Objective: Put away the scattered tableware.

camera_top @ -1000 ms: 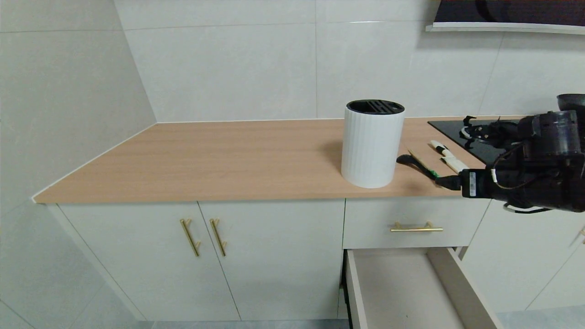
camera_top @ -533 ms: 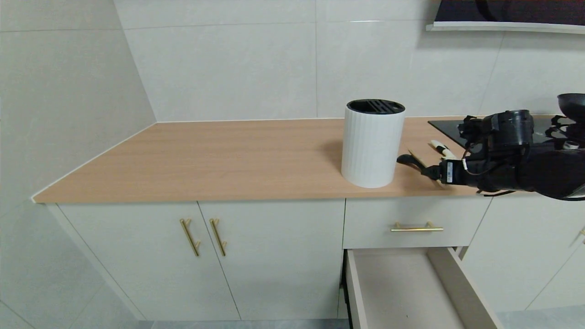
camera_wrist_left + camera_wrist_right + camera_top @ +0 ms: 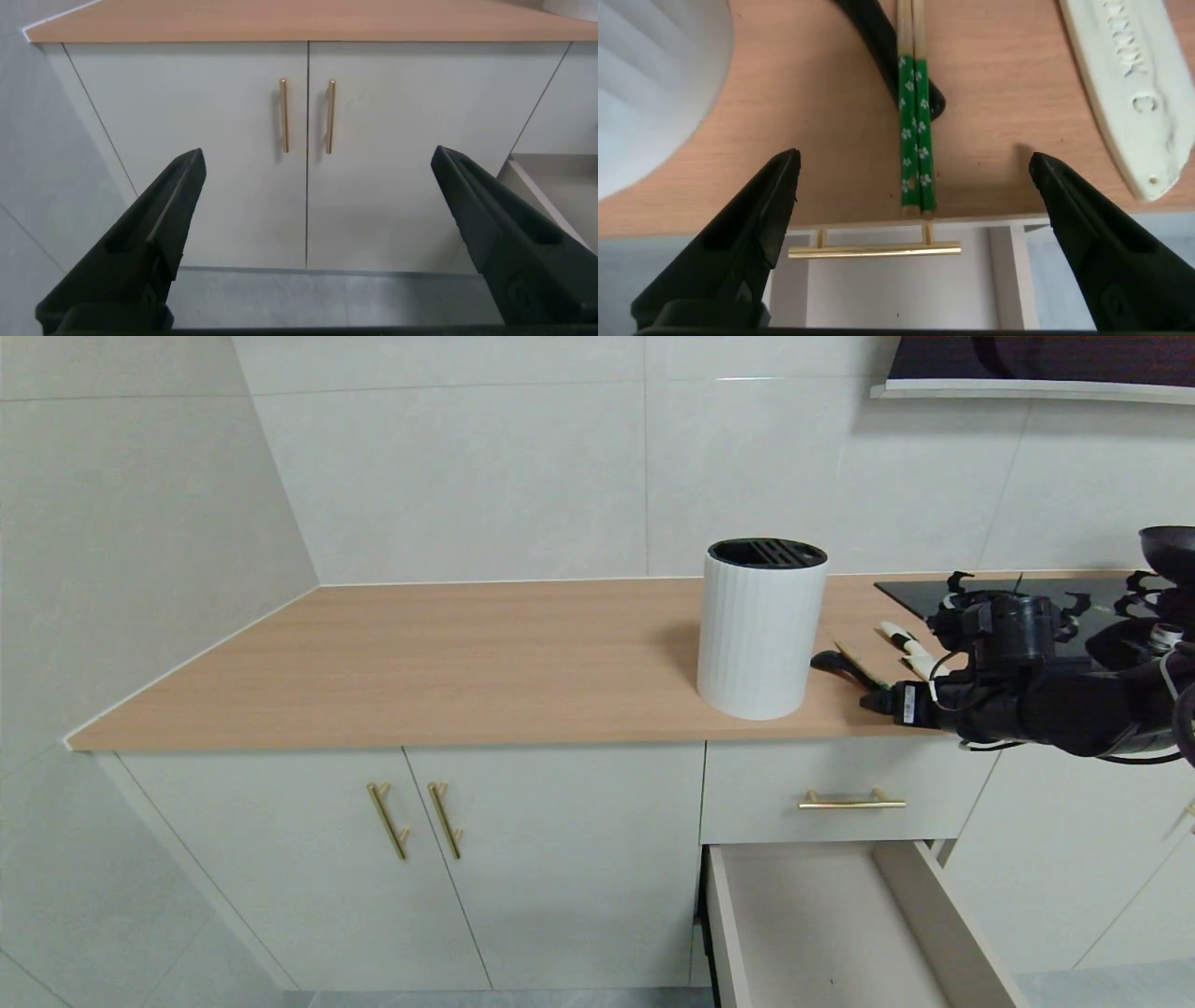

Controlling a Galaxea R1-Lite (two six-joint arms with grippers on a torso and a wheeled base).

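Right gripper (image 3: 912, 159) lines up on the chopsticks (image 3: 911, 103)
Still spread wide, it has slid toward the white holder (image 3: 761, 630); the chopsticks lie just right of that holder, between its jaws, so a grasp looks next.

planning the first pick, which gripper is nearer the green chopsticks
Right. The right gripper is open at the green ends of the chopsticks; the left gripper is low, facing the cabinet doors.
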